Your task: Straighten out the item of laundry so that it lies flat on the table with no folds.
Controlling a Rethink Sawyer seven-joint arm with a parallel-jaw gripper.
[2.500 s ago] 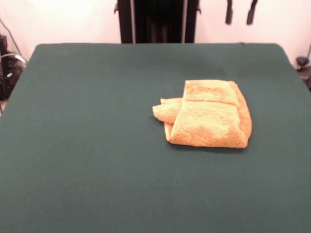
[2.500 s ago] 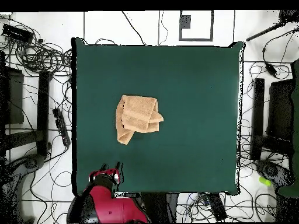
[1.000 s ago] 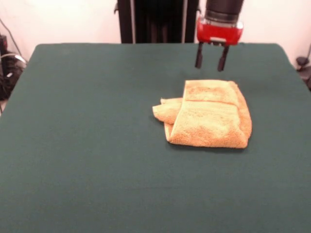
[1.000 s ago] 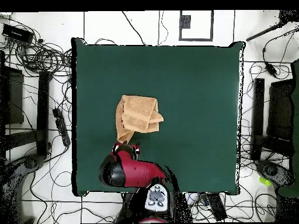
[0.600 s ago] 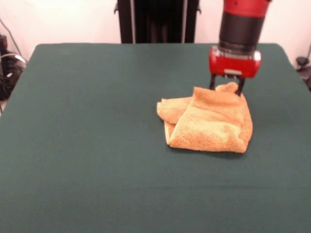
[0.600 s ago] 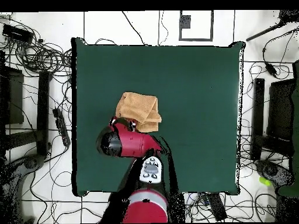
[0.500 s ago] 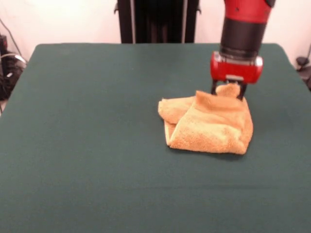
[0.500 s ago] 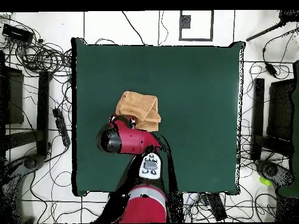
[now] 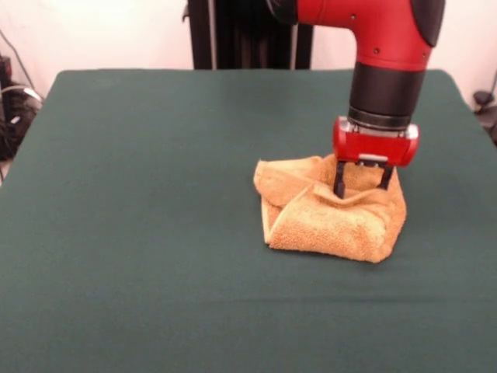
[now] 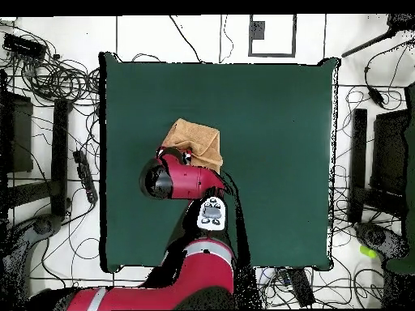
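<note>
Towel [image 9: 330, 214]: crumpled mound; woven band not discernible; underside and inner folds hidden. In overhead view, towel [image 10: 198, 138] near-side portion covered by arm [image 10: 182, 180].

Gripper [image 9: 362, 185]: fingertips sunk in towel fabric, tips hidden; whether cloth is pinched between them cannot be told. Not visible in overhead view, under wrist housing.

Arm [image 9: 384, 47]: upper part cut off by top edge in front view.

One towel [image 9: 330, 211], one table [image 9: 140, 233]
</note>
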